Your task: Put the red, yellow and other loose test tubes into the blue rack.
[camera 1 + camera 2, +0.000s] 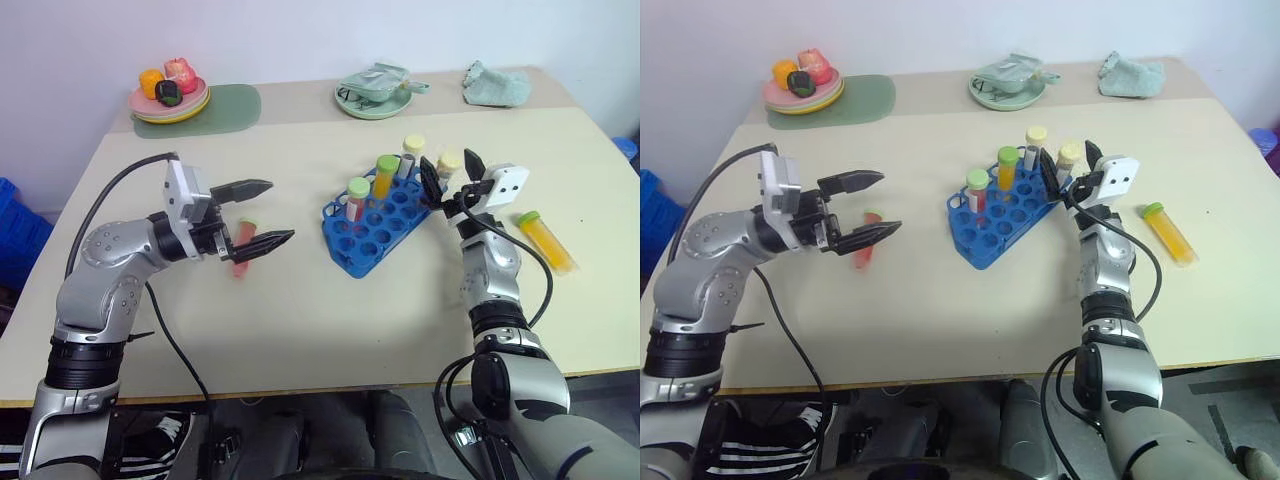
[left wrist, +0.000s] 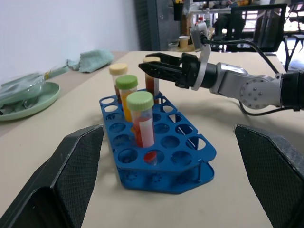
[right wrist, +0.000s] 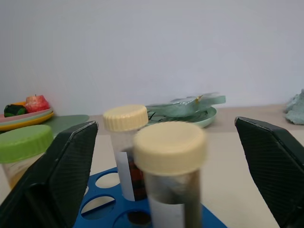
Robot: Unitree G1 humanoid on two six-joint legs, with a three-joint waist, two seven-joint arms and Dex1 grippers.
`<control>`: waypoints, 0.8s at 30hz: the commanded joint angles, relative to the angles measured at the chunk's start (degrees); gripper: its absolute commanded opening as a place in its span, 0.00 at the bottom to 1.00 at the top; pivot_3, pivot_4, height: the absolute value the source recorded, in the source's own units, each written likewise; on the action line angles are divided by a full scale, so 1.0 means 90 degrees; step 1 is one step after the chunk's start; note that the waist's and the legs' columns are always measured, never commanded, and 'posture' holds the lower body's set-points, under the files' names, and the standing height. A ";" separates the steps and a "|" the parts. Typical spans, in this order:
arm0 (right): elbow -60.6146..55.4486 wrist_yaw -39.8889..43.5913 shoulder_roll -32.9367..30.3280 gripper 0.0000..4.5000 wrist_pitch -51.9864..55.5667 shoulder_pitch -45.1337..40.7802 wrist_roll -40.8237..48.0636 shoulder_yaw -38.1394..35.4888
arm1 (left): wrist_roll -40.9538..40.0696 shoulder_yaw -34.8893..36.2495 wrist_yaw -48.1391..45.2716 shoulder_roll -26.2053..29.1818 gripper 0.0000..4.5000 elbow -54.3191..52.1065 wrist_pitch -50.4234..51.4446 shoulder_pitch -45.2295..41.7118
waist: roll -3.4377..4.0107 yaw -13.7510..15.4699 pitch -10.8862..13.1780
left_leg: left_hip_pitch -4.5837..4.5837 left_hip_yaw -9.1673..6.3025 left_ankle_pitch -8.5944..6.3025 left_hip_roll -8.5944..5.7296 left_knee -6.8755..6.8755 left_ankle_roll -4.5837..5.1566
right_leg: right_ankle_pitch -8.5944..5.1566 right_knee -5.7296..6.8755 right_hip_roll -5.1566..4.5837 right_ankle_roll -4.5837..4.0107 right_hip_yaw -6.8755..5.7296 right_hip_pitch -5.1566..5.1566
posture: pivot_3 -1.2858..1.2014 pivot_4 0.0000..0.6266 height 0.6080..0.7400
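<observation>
**A:** Where do the tubes stand?

**B:** Four are upright in the rack (image 1: 377, 222), which sits mid-table at an angle. There is a red tube with a pale green cap (image 1: 357, 197) toward the near side, an orange one with a green cap (image 1: 385, 175) behind it, then two with pale yellow caps at the far end. One of those two is the brown tube (image 2: 153, 80), with a white label.

**A:** And the right gripper (image 1: 446, 172)?

**B:** It is at that far end of the rack with its fingers spread, one on each side of the brown tube's cap (not pinching it, as far as the wrist view shows).

**A:** The left gripper (image 1: 262, 214)?

**B:** It is wide open and holds nothing, raised over the table to the left of the rack. A red tube (image 1: 243, 245) lies flat on the table just under and behind its fingers.

**A:** And the yellow one?

**B:** The yellow tube (image 1: 546, 241) lies on its side to the right of the rack, beyond the right arm.
</observation>
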 commanded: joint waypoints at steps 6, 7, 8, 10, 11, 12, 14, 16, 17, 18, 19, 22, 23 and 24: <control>-0.2828 0.0247 -0.1002 0.99 0.1968 0.0893 0.0405 0.0064 | 0.0050 -0.0046 0.0101 -0.0248 1.00 -0.0230 -0.0184 0.0069 | 0.0002 0.0056 -0.0001 | -0.0002 0.0001 0.0000 0.0000 0.0001 0.0000 | 0.0000 -0.0002 0.0000 0.0000 0.0000 0.0000 | 0.52 0.24 1.00; -0.3215 0.0364 -0.1298 0.99 0.2533 0.1020 0.0530 0.0080 | 0.0080 -0.0072 0.0050 -0.0240 1.00 -0.0208 -0.0220 0.0101 | 0.0002 0.0074 -0.0001 | -0.0002 0.0002 0.0000 0.0000 0.0001 0.0000 | 0.0000 -0.0002 0.0000 0.0000 0.0001 0.0000 | 0.52 0.24 1.00; -0.3511 0.0441 -0.1620 0.99 0.3091 0.1121 0.0595 0.0090 | 0.0108 -0.0099 -0.0009 -0.0230 1.00 -0.0179 -0.0266 0.0134 | 0.0004 0.0098 -0.0001 | -0.0001 0.0003 0.0000 0.0000 0.0002 0.0000 | 0.0000 -0.0002 0.0000 0.0000 0.0002 -0.0001 | 0.52 0.24 1.00; -0.3845 0.0572 -0.2169 0.99 0.3882 0.1173 0.0730 0.0020 | 0.0144 -0.0150 -0.0106 -0.0244 1.00 -0.0067 -0.0375 0.0145 | 0.0004 0.0132 -0.0001 | -0.0002 0.0006 -0.0001 -0.0001 0.0001 0.0000 | 0.0000 -0.0003 0.0000 0.0000 0.0005 -0.0001 | 0.52 0.24 1.00; -0.3913 0.0571 -0.2427 0.99 0.4313 0.1127 0.0782 -0.0021 | 0.0172 -0.0184 -0.0137 -0.0266 1.00 -0.0003 -0.0431 0.0127 | 0.0004 0.0143 -0.0001 | -0.0002 0.0008 -0.0001 -0.0001 0.0003 0.0001 | 0.0002 -0.0005 0.0000 -0.0002 0.0005 0.0000 | 0.52 0.24 1.00; -0.3955 0.0635 -0.2728 0.99 0.4545 0.1076 0.0719 -0.0025 | 0.0213 -0.0217 -0.0189 -0.0292 1.00 0.0087 -0.0508 0.0098 | 0.0003 0.0152 -0.0002 | -0.0002 0.0009 -0.0001 -0.0001 0.0003 0.0001 | 0.0003 -0.0008 0.0000 -0.0004 0.0005 0.0000 | 0.52 0.24 1.00; -0.3926 0.0901 -0.3406 0.99 0.5497 0.0940 0.0788 0.0041 | 0.0245 -0.0265 -0.0257 -0.0348 1.00 0.0214 -0.0606 0.0044 | 0.0003 0.0158 -0.0002 | -0.0001 0.0010 -0.0001 0.0000 0.0004 0.0001 | 0.0004 -0.0010 0.0000 -0.0005 0.0005 0.0006 | 0.52 0.24 1.00; -0.3579 0.1315 -0.4124 0.99 0.6302 0.0622 0.0740 0.0227 | 0.0165 -0.0285 -0.0317 -0.0399 1.00 0.0279 -0.0540 0.0013 | 0.0004 0.0177 -0.0001 | -0.0003 0.0015 -0.0003 -0.0001 0.0009 0.0004 | 0.0005 -0.0013 -0.0003 -0.0003 0.0005 0.0007 | 0.52 0.24 1.00; -0.3363 0.1438 -0.4363 0.99 0.6689 0.0423 0.0713 0.0342 | 0.0134 -0.0289 -0.0347 -0.0405 1.00 0.0299 -0.0493 0.0002 | 0.0004 0.0180 -0.0001 | -0.0004 0.0017 -0.0004 -0.0002 0.0010 0.0006 | 0.0006 -0.0015 -0.0004 -0.0003 0.0005 0.0008 | 0.52 0.24 1.00; -0.3124 0.1649 -0.4604 0.99 0.7092 0.0227 0.0640 0.0563 | 0.0115 -0.0298 -0.0394 -0.0402 1.00 0.0315 -0.0464 0.0001 | 0.0003 0.0181 -0.0001 | -0.0004 0.0017 -0.0004 -0.0002 0.0009 0.0007 | 0.0006 -0.0016 -0.0004 -0.0003 0.0005 0.0009 | 0.52 0.24 1.00; -0.2766 0.1884 -0.4852 0.99 0.7074 0.0026 0.0275 0.0946 | 0.0105 -0.0315 -0.0465 -0.0388 1.00 0.0323 -0.0459 0.0028 | 0.0003 0.0180 -0.0001 | -0.0003 0.0017 -0.0004 0.0001 0.0008 0.0007 | 0.0007 -0.0018 -0.0003 -0.0003 0.0005 0.0010 | 0.52 0.24 1.00; -0.1560 0.2656 -0.5359 0.99 0.7028 -0.0803 -0.0910 0.2262 | 0.0069 -0.0337 -0.0549 -0.0405 1.00 0.0321 -0.0429 0.0071 | -0.0001 0.0153 0.0000 | -0.0001 0.0024 -0.0006 0.0006 0.0007 0.0009 | 0.0007 -0.0021 -0.0002 -0.0003 0.0005 0.0011 | 0.52 0.24 1.00; -0.1026 0.2897 -0.5358 0.99 0.7151 -0.1212 -0.1215 0.2622 | 0.0016 -0.0323 -0.0554 -0.0414 1.00 0.0275 -0.0399 0.0087 | -0.0001 0.0146 0.0000 | -0.0001 0.0033 -0.0006 0.0006 0.0004 0.0010 | 0.0007 -0.0024 -0.0002 -0.0002 0.0005 0.0011 | 0.52 0.24 1.00; -0.0476 0.3100 -0.5327 0.99 0.7130 -0.1538 -0.1527 0.2929 | -0.0059 -0.0299 -0.0542 -0.0427 1.00 0.0199 -0.0350 0.0113 | 0.0000 0.0139 0.0000 | -0.0003 0.0036 -0.0007 0.0006 0.0005 0.0011 | 0.0007 -0.0024 -0.0003 -0.0001 0.0005 0.0010 | 0.52 0.24 1.00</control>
